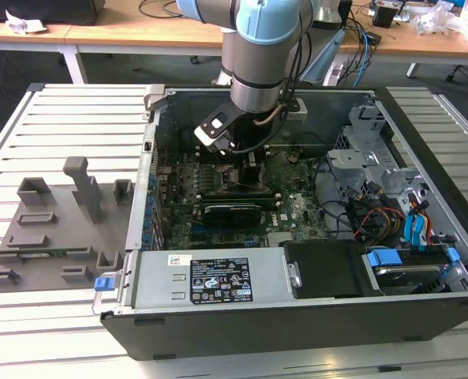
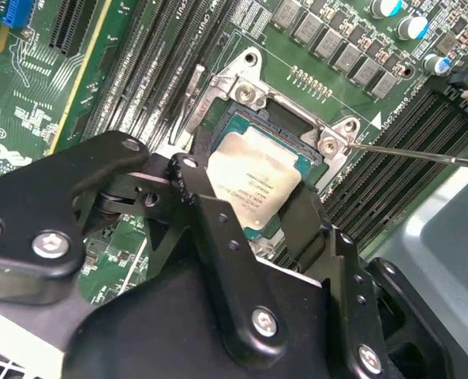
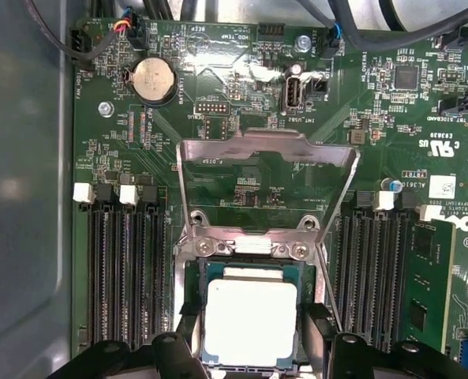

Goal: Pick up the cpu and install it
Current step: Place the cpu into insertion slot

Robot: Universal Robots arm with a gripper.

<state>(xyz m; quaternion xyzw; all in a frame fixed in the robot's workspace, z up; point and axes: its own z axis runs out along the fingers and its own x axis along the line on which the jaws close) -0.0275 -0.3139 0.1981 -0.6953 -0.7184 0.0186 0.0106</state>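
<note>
Inside the open computer case (image 1: 297,328), the gripper's open fingers stand on either side of the cpu (image 2: 253,183), right over the socket (image 2: 249,122). The socket's metal cover (image 3: 265,185) stands flipped open, and memory slots (image 3: 127,276) crowd both sides. Grey fixture blocks (image 1: 52,229) sit on the desk (image 1: 28,126) at the exterior view's left.

The cpu (image 2: 253,180) was a small, flat, square chip: a pale silvery-grey metal top with faint print, on a thin green rim. In both wrist views it lay face up and level in the open socket (image 2: 290,126) of the green board (image 3: 218,79), its edges square with the socket's. The hinged metal frame (image 3: 265,144) stood swung up beside it. Whether it sat fully down could not be told.
</note>
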